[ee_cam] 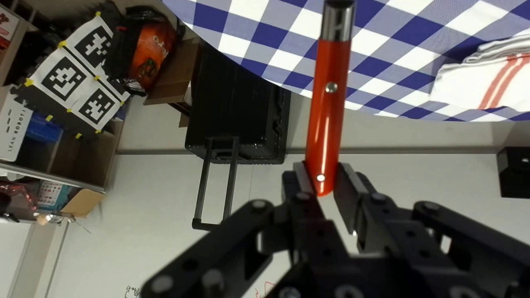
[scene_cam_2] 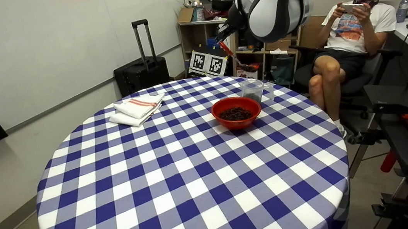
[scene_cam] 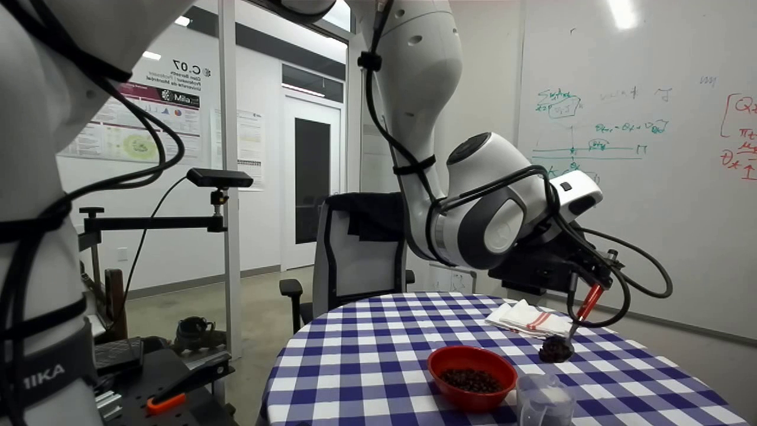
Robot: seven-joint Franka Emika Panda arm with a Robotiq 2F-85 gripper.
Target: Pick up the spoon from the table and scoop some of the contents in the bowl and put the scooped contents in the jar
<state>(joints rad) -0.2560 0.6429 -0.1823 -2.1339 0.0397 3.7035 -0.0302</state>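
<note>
The gripper clamps the spoon by its red handle, its dark load raised higher than the jar beside the red bowl.

my gripper looks matt black. the spoon looks like glossy red plastic, with bright metal rivets and a polished metal collar. matt woven cloth covers the worktop. the bowl seems smooth plastic with a soft sheen, its contents rough and grainy. the jar is smooth and see-through; plastic or glass, i cannot tell.
</note>
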